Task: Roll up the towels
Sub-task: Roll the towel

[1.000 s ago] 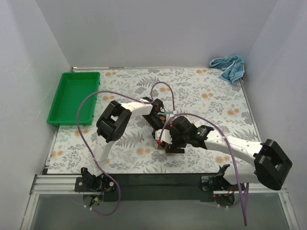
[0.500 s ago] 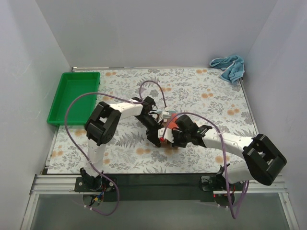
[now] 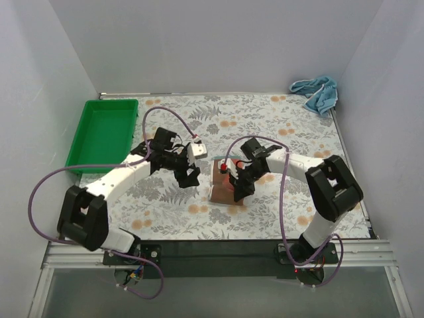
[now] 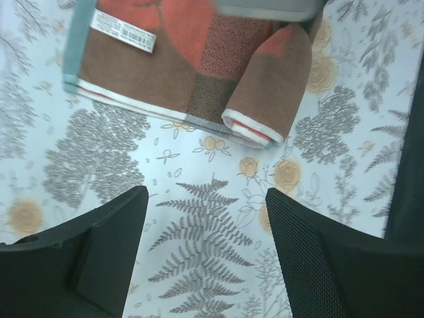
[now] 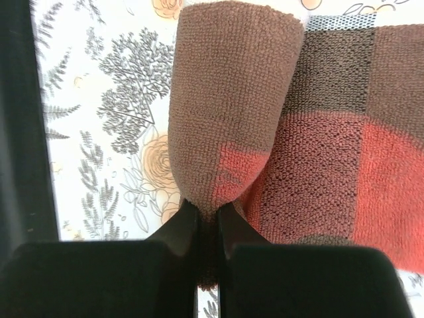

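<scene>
The rust-red and brown towel point(image 3: 217, 188) lies mid-table on the floral cloth, one side folded up into a loose roll point(image 5: 228, 99). My right gripper point(image 5: 207, 215) is shut on the edge of that folded part, seen in the top view at the towel's right side point(image 3: 237, 185). My left gripper point(image 4: 205, 218) stands open just left of the towel point(image 4: 199, 73), over bare cloth, with nothing between its fingers point(image 4: 99, 252). The light blue towel point(image 3: 317, 91) lies crumpled in the far right corner, away from both grippers.
A green tray point(image 3: 103, 132) sits at the far left edge of the table. Grey walls close in the left, back and right sides. Purple cables loop over both arms near the towel.
My left gripper has opened, let go and drawn back to the left of the towel. My right gripper has shut on the towel's folded edge.
</scene>
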Motion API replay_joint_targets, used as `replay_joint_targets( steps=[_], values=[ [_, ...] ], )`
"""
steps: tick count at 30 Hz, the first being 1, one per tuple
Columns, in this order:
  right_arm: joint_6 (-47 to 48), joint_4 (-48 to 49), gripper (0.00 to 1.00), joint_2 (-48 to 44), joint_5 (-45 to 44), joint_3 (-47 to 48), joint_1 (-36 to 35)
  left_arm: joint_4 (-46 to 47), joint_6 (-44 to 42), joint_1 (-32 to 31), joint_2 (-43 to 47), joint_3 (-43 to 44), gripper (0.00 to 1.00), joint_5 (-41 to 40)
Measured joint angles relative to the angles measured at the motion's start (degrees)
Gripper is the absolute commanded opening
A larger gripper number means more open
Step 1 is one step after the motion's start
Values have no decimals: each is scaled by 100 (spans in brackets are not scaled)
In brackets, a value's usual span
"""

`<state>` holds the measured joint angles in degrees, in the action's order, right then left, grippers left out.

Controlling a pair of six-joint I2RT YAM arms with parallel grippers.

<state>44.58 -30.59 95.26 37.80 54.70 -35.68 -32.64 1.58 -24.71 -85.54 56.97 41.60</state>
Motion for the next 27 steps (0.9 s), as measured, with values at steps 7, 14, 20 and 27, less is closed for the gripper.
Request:
replay_joint_targets(
  steps=[7, 14, 20, 27],
  values=[
    [48, -1099, 1, 1204, 789, 1067, 278, 807, -870, -1937, 1008, -1008, 71, -1458],
    [57, -1744, 1, 1851, 1355, 1550, 525, 1366, -1384, -2802, 485, -1235, 73, -2371],
    [90, -2144, 1, 2177, 1499, 1829, 542, 1971, -1690, -3097, -61, -1250, 72, -2850],
    [157, -2481, 3, 2461, 1659, 2039, 568, 2627, -2052, -3185, -431, -1353, 59, -3067]
  ],
)
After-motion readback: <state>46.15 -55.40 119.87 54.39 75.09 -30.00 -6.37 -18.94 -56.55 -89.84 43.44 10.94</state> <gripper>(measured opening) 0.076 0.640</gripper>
